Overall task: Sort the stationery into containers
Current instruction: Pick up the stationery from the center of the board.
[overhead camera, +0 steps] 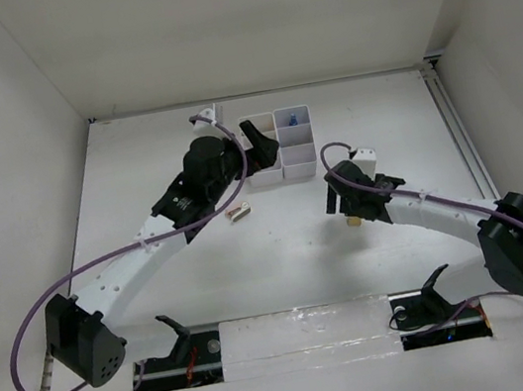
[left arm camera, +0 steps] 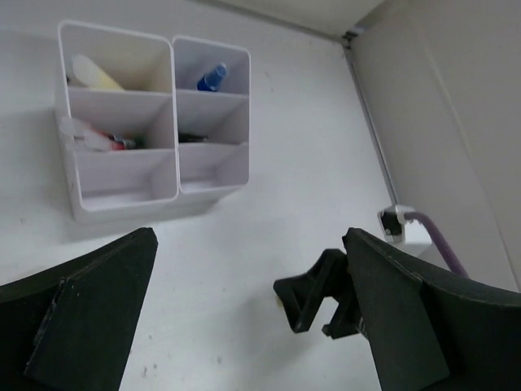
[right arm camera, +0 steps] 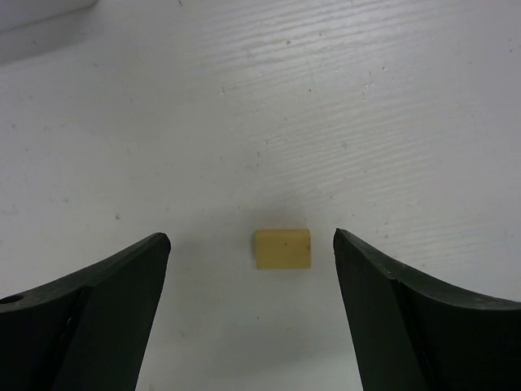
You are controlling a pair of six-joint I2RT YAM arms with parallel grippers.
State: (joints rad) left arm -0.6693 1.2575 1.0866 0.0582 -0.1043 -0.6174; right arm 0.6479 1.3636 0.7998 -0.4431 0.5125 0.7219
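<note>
Table [overhead camera: 294,270]: white, walled, and carries everything below. Container block [overhead camera: 280,152]: white plastic with six open-top compartments, standing at the far middle of the table. From the left wrist view the left column holds a pale yellow bar [left arm camera: 98,73] in the far cell and red-white pens [left arm camera: 102,140] in the middle cell, and its near cell looks bare. The right column holds a blue-capped bottle [left arm camera: 212,76] in the far cell and a dark item [left arm camera: 192,137], too shadowed to name, in the middle cell. Its near cell also looks bare. Left gripper [left arm camera: 248,236]: hangs just in front of the block with its fingers spread wide and nothing between them. Right gripper [right arm camera: 250,238]: poised low over the table, right of and nearer than the block, fingers wide apart and holding nothing. Yellow eraser [right arm camera: 282,248]: lies flat on the table between the right fingers, touching neither and sitting a little toward the right one. Step in hand, as judged: picking up this eraser. To do it well, centre the fingers over the eraser first, then descend until the tips almost meet the table. Close across its short sides squarely so it does not twist or squirt out. Lift straight up before carrying it to a bare cell. Small pale item [overhead camera: 236,213]: lies loose on the table nearer than the block, by the left arm; its kind cannot be told.
</note>
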